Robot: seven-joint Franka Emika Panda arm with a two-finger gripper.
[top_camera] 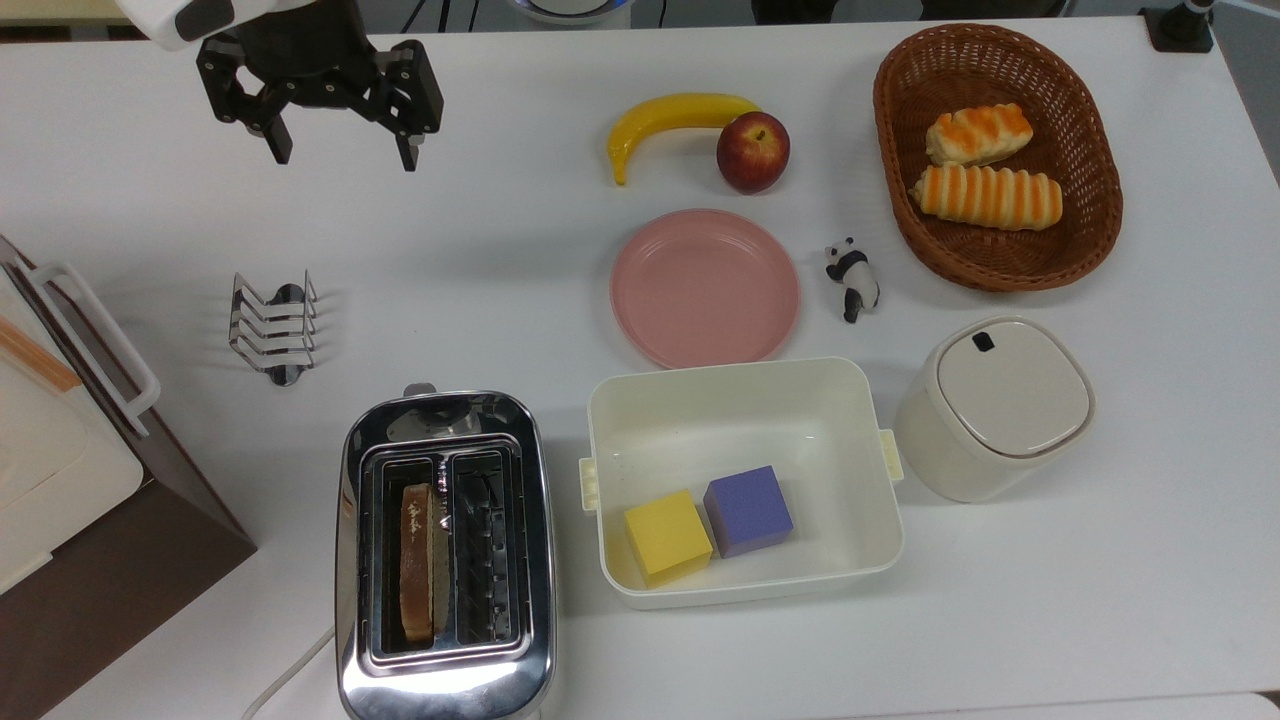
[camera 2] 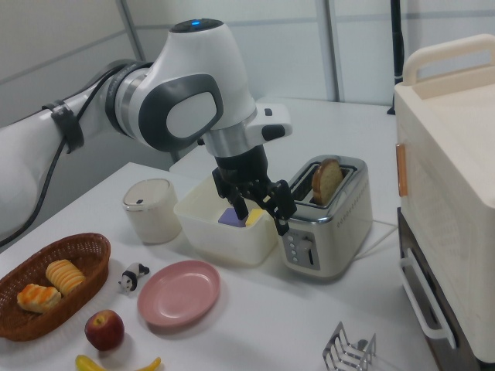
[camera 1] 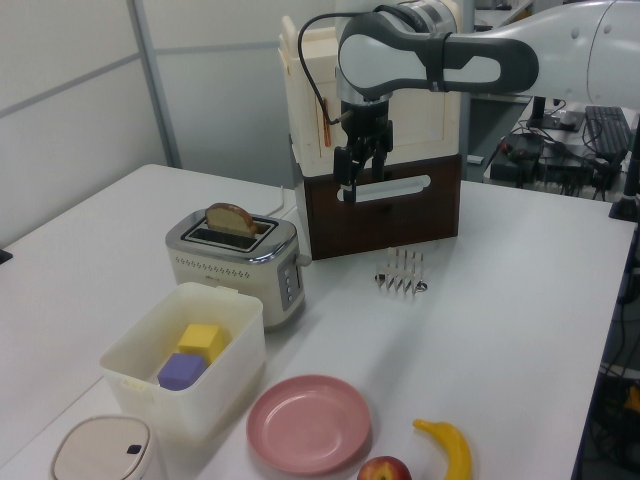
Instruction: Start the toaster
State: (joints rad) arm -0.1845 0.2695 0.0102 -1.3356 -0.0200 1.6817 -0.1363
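Released and holding nothing, the gripper (top_camera: 340, 150) is hanging in the air with its two fingers spread apart, well beyond the toaster's (top_camera: 445, 555) lever end in the top view. In the right view the gripper (camera 2: 259, 216) is overlapping the tub (camera 2: 224, 232) and hiding part of the blocks inside. The toaster is sitting at the table's (top_camera: 500, 260) near edge in the top view, just beside the tub (top_camera: 740, 400), with a slice of bread (top_camera: 416, 560) standing in one slot; its cord (top_camera: 285, 675) is running off the frame's bottom. The lever (camera 2: 308, 251) is showing on the toaster's end panel in the right view, in its raised position. A rack (top_camera: 275, 325) is standing between the toaster and the gripper. The box appliance (top_camera: 70, 470) beside the toaster is being cut off by the frame.
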